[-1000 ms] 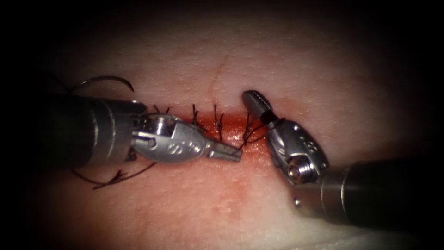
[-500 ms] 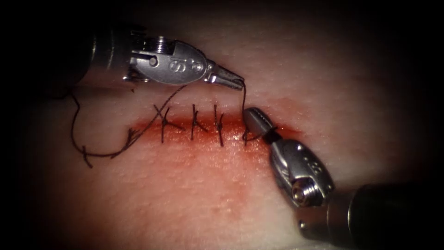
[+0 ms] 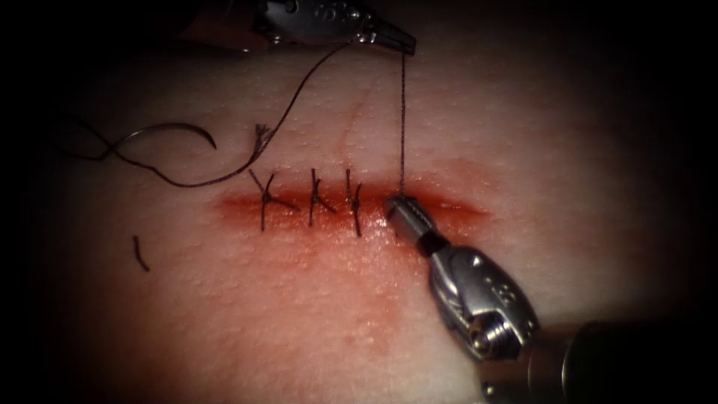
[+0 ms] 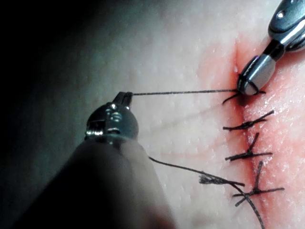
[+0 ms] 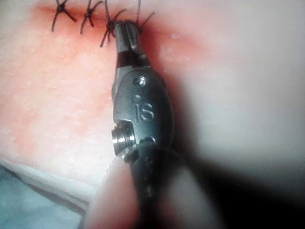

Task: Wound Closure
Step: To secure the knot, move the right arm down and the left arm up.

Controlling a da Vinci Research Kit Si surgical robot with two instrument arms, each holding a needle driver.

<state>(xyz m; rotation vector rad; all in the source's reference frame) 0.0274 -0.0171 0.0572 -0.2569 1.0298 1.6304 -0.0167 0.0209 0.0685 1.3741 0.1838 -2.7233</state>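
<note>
We hold thin, limp thread (image 3: 402,120) taut, left tool (image 3: 393,39) clenched on it, right tool (image 3: 400,209) clamped at the cut (image 3: 464,209); needle (image 3: 176,131) lies free left.

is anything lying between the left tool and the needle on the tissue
Nothing solid. The left tool, jaws shut on the taut thread, is above the cut. The needle lies free on the tissue to the left, not in it. Only a slack run of thread crosses between.

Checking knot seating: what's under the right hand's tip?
The right hand lies shut on the cut, where the taut thread ends. The knot beneath is covered.
</note>
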